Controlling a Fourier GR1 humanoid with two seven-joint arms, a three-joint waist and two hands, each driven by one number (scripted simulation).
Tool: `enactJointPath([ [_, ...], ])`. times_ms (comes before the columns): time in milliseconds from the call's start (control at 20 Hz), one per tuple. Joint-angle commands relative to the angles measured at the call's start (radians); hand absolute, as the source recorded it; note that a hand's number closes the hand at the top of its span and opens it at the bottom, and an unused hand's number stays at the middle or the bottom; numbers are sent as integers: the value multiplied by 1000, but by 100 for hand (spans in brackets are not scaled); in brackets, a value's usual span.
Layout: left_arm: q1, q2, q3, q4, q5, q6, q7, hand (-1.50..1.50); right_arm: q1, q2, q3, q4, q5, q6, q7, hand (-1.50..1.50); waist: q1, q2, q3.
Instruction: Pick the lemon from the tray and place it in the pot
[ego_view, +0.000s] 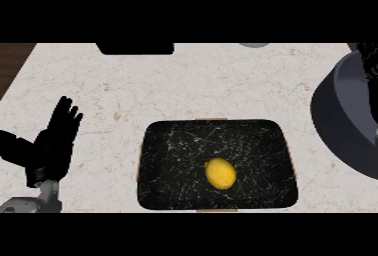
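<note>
The counter (207, 80) is pale stone with little brown and grey specks all over it. It fills most of the view. At 10 o'clock, by the far left edge, a strip of dark brown wood (13, 60) shows past the counter. At 12 o'clock a flat black shape (135, 48) is cut off by the top of the view, and just to its right a small grey round thing (253, 44) peeks in (too little of it shows to tell what it is).

In the middle, a bit toward 6 o'clock, sits the tray (170, 145). It is a wide rectangle with soft round corners. It is black and shiny, with thin white scratchy lines across it like marble. Small tan tabs stick out at its top and bottom edges.

The lemon (220, 173) lies inside the tray, in the lower middle part. It is yellow, smooth and egg shaped, standing a little taller than wide.

At 3 o'clock is the pot (341, 125). It is big, round, and dark grey blue, with a smooth curved wall, and the right edge cuts it off. It sits apart from the tray.

At 8 o'clock the left hand (53, 145) rests, black, with fingers straight up and spread wide, holding nothing. It is well apart from the tray. A grey forearm (44, 197) shows below it
</note>
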Motion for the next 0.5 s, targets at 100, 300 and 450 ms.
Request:
enactJointPath([
  [100,15,137,0,20,-106,-38,15,0,117,59,110,18,-30,102,100,150,0,-6,0],
  [300,44,181,-41,46,-171,-61,-13,0,95,-205,252,1,315,133,45,150,4,-10,-21],
  [450,91,188,-44,69,-198,-66,-50,0,262,-2,310,-123,404,-116,-112,-150,-30,-15,-2],
])
